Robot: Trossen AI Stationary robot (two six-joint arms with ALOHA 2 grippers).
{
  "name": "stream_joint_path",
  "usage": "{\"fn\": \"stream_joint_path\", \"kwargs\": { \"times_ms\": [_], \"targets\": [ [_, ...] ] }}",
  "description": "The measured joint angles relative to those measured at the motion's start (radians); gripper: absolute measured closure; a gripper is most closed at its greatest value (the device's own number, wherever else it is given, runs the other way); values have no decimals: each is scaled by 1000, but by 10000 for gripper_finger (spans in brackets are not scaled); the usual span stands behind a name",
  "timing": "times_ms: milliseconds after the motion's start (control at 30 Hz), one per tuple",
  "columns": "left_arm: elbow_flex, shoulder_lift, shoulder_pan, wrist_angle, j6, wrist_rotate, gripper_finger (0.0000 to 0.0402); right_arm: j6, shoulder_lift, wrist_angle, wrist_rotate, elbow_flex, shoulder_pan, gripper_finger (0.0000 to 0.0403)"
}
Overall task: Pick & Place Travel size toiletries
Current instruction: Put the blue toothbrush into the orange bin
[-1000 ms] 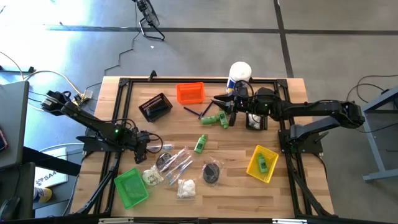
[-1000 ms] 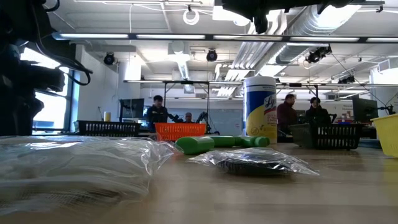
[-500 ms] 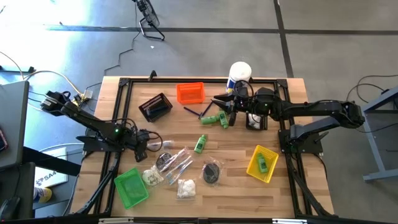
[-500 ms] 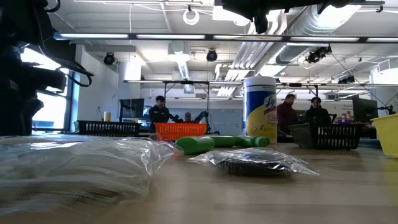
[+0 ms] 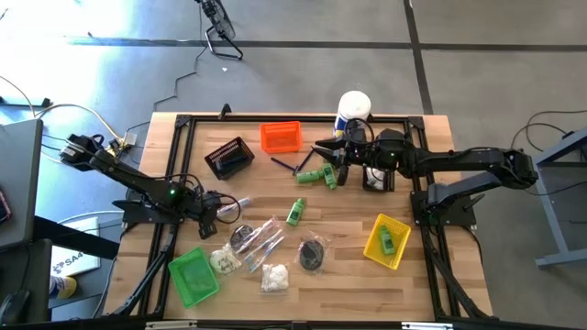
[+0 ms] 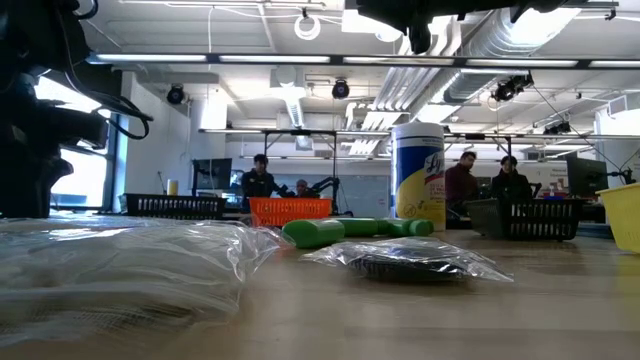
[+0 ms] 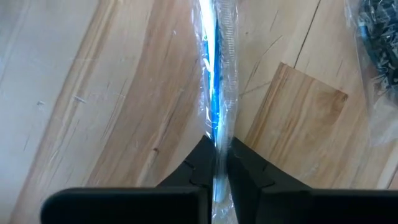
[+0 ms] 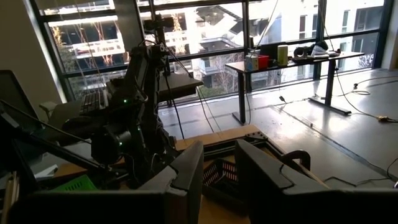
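Left wrist view gives you what no other camera does: the left gripper (image 7: 219, 163) has its two dark fingers pinched together on a slim clear-wrapped packet (image 7: 216, 74) with a blue strip inside, lying along the wood grain up the middle of the frame. At the upper right of that frame you catch the edge of a dark bundle (image 7: 380, 37) in plastic.

From the high view you see where this sits: the left gripper (image 5: 223, 209) is low at the left centre of the table (image 5: 404, 275), with the packet (image 5: 237, 204) just at its tip and the green bin (image 5: 193, 275) below it in the frame. Other toiletries lie in a loose heap at lower centre, with a green bottle (image 5: 295, 212) just above them.

The right gripper (image 5: 332, 158) hangs in the upper middle of the frame beside the white canister (image 5: 352, 110). In the right wrist view its fingers (image 8: 186, 171) stand slightly apart with nothing between them; you see the other arm, the table's edge, room and windows beyond.
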Motion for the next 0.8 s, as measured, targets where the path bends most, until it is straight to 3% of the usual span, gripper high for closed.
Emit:
{"fn": "stream_joint_path", "kwargs": {
  "times_ms": [400,800],
  "targets": [
    [28,-30,-2,8,32,46,387,7,0,8,-5,0,0,318],
    [88,-104,-1,3,34,-18,383,8,0,19,-30,0,0,318]
  ]
}}
